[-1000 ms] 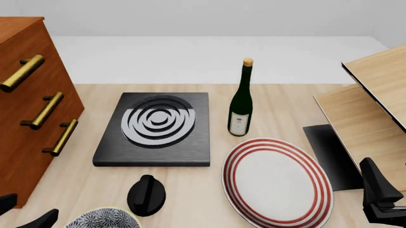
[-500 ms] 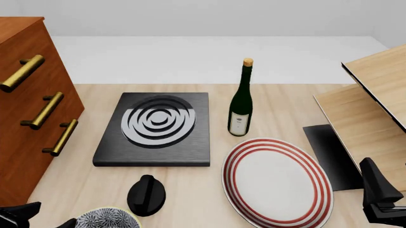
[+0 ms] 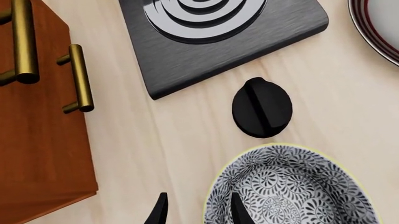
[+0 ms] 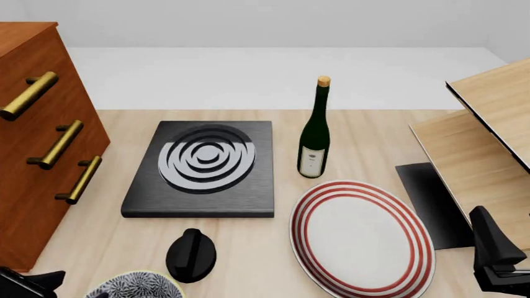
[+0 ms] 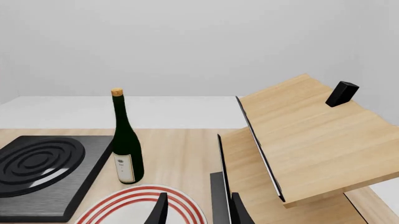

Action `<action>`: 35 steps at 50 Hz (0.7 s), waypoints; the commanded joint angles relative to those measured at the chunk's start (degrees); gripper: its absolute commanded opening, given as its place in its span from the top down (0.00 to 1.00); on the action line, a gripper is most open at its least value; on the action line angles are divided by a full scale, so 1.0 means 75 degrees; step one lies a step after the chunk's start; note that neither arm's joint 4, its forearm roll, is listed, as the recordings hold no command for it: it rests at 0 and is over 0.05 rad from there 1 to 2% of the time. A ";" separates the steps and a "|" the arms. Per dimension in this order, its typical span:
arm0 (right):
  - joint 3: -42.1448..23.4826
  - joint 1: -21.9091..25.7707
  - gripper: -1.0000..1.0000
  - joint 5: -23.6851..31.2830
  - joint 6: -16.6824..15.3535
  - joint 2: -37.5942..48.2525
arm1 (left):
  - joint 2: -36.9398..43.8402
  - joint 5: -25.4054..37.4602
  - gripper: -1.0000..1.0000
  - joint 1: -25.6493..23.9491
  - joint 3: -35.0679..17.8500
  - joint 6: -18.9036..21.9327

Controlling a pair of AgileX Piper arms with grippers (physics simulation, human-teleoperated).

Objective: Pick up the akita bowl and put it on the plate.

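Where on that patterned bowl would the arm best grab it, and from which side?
Probably the akita bowl is best taken by its thin yellow rim, from above: it sits upright and open-mouthed, so one finger can go inside the wall and one outside. The left end effector already straddles the rim on the cabinet side, away from the black knob.

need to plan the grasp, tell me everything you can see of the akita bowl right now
The akita bowl is a round, deep bowl covered in a dense dark-and-white speckled pattern, edged with a thin pale yellow rim; it looks like glazed ceramic. It sits upright and empty on the wooden table, at the near edge, just short of the small black knob without touching it. The left gripper hangs open, one finger over the rim and one outside. Its near part is cut off in both views.
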 commanded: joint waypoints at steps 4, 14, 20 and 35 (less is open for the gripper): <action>0.0000 0.0000 0.00 0.0000 -0.0001 0.0000 | 0.0276 -0.0485 0.00 0.0014 0.0317 0.0026; 0.0000 0.0000 0.00 0.0000 0.0001 0.0000 | 0.0493 -0.0798 0.00 -0.0103 0.0533 -0.0032; 0.0000 -0.0001 0.00 0.0000 0.0001 0.0001 | 0.0693 -0.1109 0.00 -0.0125 0.0711 -0.0045; 0.0000 0.0001 0.00 0.0000 -0.0002 0.0001 | 0.1153 -0.1482 0.00 -0.0179 0.0848 -0.0038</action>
